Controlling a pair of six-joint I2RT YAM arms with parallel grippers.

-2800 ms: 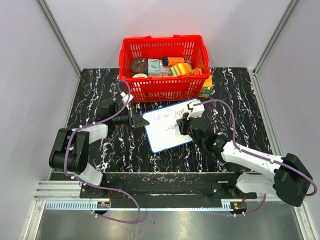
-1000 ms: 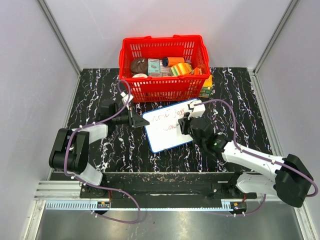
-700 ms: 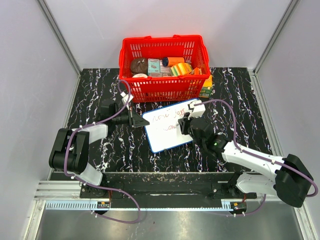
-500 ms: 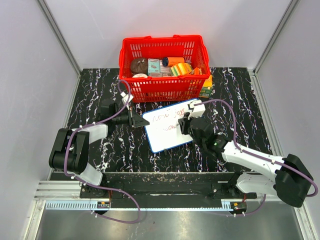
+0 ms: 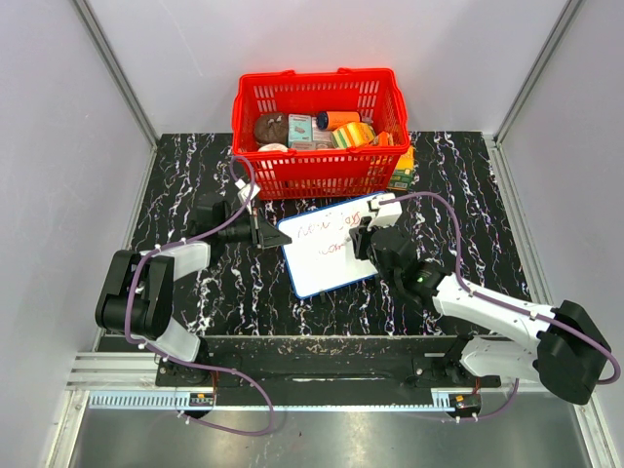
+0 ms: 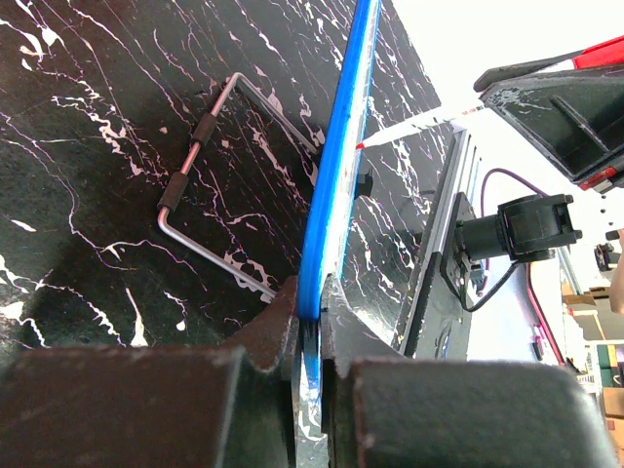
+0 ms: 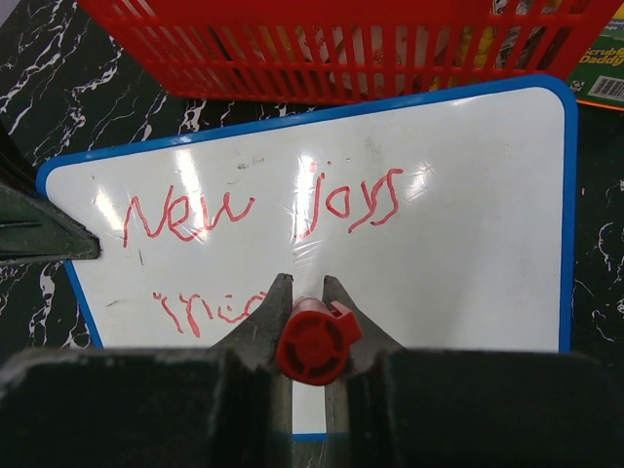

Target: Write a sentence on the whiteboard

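The whiteboard (image 5: 327, 258), white with a blue rim, lies tilted on the black table in front of the red basket. My left gripper (image 5: 270, 237) is shut on its left edge; the left wrist view shows the blue rim (image 6: 336, 185) clamped between the jaws. My right gripper (image 5: 359, 237) is shut on a red marker (image 7: 314, 341), its tip down on the board. The sentence (image 7: 258, 210) reads "New Joys" in red on the top line, with a shorter second line (image 7: 210, 308) under it, ending at the marker.
A red basket (image 5: 315, 166) full of small packages stands behind the board. A green-yellow sponge box (image 5: 401, 172) lies at its right. A wire stand (image 6: 219, 185) shows under the board. Grey walls enclose the table.
The second line of writing has grown a little to the right, and my right gripper with the marker has shifted slightly right. The left gripper has held still.
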